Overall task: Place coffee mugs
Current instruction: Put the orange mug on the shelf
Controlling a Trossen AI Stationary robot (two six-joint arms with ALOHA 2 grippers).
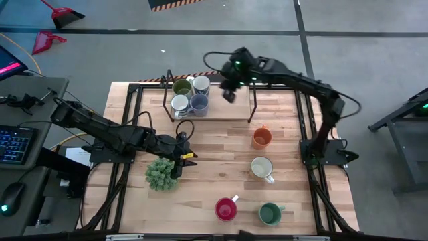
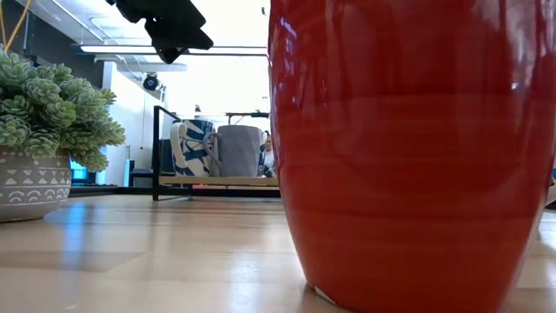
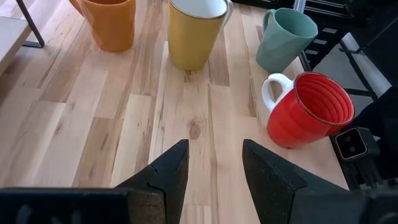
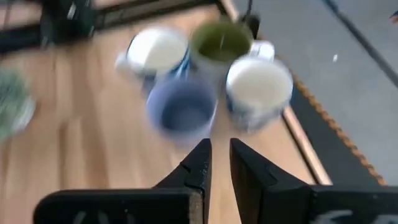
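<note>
mugs: four stood on the rack [image 1: 227, 118], four on the surface [image 1: 214, 184]. they looked hard, slippery and breakable; grab a rim. left jaws [image 3: 211, 177] were spread and empty, right jaws [image 4: 219, 163] nearly together.

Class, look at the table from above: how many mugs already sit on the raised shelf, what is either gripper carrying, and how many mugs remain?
Done: four mugs stand grouped on the shelf. In hand: nothing; the right gripper hangs empty beside that group, jaws nearly closed, and the left gripper waits open by the plant. Left: four mugs on the table, orange, cream, red and green.
</note>
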